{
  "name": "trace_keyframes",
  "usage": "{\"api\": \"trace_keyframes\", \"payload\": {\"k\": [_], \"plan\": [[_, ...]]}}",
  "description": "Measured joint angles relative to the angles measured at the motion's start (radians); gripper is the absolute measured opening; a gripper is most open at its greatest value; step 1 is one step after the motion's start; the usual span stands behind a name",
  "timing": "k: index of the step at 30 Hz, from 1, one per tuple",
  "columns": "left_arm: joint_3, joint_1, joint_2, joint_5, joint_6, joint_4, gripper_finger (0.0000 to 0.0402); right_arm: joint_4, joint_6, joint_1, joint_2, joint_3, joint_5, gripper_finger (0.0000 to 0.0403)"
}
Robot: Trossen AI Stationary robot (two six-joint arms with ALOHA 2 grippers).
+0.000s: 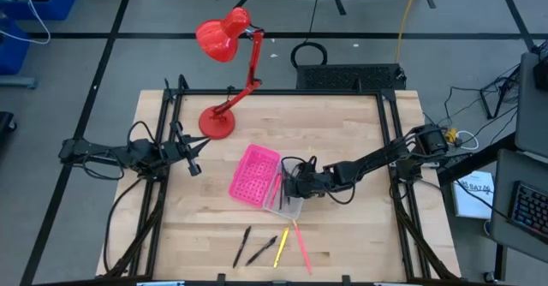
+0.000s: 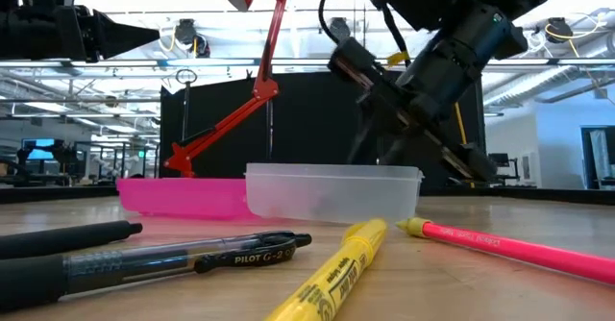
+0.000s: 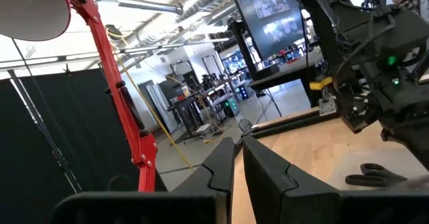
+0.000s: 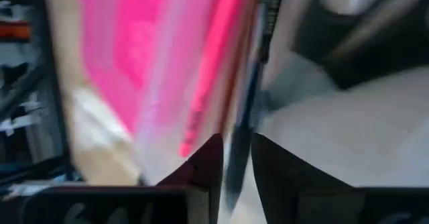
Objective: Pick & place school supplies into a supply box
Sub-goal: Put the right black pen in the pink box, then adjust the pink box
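Pens [image 1: 261,250] lie loose at the table's near edge; the supply box [image 1: 256,175] sits mid-table with the right gripper [image 1: 289,186] over its clear tray. Whether those jaws hold anything I cannot tell. A careless lift could nudge the light box.

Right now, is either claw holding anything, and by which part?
Left gripper holds nothing. Right gripper is over the clear tray, a dark pen between its fingers; a grip cannot be told.
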Motion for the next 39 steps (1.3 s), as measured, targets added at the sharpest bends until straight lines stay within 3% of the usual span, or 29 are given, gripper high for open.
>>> {"api": "trace_keyframes", "payload": {"k": [12,21,28,32,39], "plan": [[0.0,0.0,0.0,0.0,-0.013,-0.001,0.0042,0.173,-0.15,0.019,0.0,0.0,0.053,0.008],[0.0,0.0,0.0,0.002,-0.004,-0.001,0.0042,0.163,-0.398,0.07,-0.001,0.0,0.111,0.0012],[0.0,0.0,0.0,-0.004,-0.219,-0.002,0.0042,0.136,-0.663,0.088,-0.018,0.0,0.131,0.0001],[0.0,0.0,0.0,-0.014,-0.343,-0.015,0.0042,0.037,-0.775,0.104,-0.099,-0.001,0.144,0.0001],[0.0,0.0,0.0,0.214,-0.409,-0.195,0.0042,-0.176,-1.107,0.19,-0.346,-0.014,0.411,0.0001]]}}
